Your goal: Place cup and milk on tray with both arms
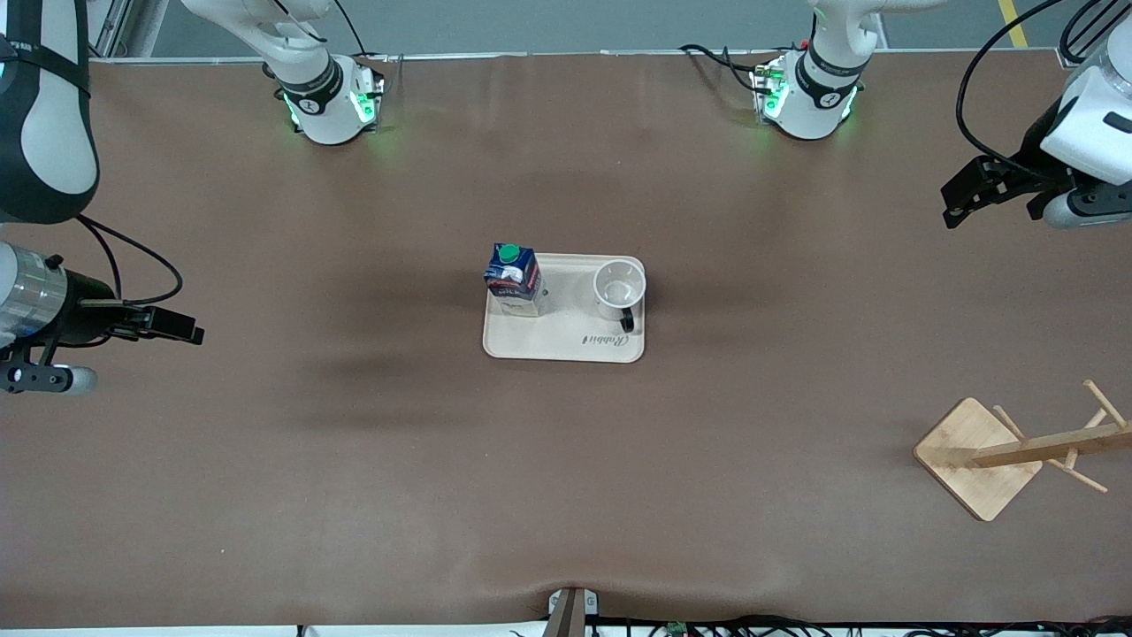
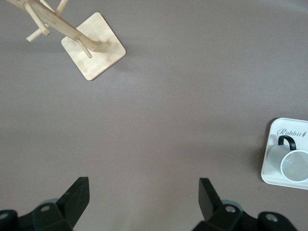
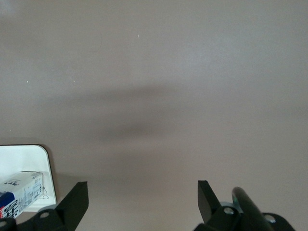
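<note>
The cream-white tray lies in the middle of the table. The dark blue milk carton with a green cap stands upright on it at the end toward the right arm. The white cup with a black handle stands upright on it at the end toward the left arm. My left gripper is open and empty, up in the air over the table's left-arm end; its wrist view shows the cup on the tray. My right gripper is open and empty over the right-arm end; its wrist view shows the carton and tray.
A wooden mug rack with a square base stands near the left arm's end, nearer to the front camera than the tray. It also shows in the left wrist view. The brown table mat covers the rest.
</note>
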Action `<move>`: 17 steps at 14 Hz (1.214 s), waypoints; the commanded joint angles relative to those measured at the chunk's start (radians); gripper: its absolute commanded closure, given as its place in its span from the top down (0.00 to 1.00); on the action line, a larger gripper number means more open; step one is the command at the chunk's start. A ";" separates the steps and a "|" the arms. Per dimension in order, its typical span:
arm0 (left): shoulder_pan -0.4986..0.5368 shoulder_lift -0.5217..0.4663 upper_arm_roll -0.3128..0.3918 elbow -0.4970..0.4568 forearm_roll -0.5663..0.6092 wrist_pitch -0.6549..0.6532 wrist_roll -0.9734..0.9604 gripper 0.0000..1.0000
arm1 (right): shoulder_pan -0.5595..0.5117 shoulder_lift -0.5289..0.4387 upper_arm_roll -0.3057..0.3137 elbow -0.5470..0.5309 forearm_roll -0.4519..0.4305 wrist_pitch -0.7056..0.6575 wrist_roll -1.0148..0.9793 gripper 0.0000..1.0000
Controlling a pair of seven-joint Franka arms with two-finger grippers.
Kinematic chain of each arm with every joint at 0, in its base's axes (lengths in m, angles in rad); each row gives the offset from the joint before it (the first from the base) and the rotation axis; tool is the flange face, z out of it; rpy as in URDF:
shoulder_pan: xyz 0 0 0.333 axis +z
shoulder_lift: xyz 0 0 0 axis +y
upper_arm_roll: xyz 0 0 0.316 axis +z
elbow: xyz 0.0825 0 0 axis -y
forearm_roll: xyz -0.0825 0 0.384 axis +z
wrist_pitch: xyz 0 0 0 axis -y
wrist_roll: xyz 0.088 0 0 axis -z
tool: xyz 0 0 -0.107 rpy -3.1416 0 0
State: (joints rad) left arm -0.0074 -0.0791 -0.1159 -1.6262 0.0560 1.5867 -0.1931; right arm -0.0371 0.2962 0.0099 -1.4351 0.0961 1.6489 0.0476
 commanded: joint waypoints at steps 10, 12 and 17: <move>-0.005 -0.008 -0.004 0.012 -0.021 0.001 0.006 1.00 | -0.055 -0.399 0.027 -0.312 -0.027 0.070 0.006 1.00; 0.000 -0.008 -0.004 0.012 -0.044 -0.004 0.007 1.00 | -0.052 -0.417 0.033 -0.326 -0.027 0.075 0.133 1.00; 0.000 -0.007 -0.004 0.012 -0.045 -0.005 0.012 1.00 | -0.043 -0.405 0.039 -0.249 -0.067 -0.004 0.059 1.00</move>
State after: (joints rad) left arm -0.0089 -0.0799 -0.1209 -1.6205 0.0293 1.5881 -0.1930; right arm -0.0741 -0.0981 0.0436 -1.7044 0.0535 1.6666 0.1678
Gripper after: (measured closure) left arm 0.000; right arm 0.000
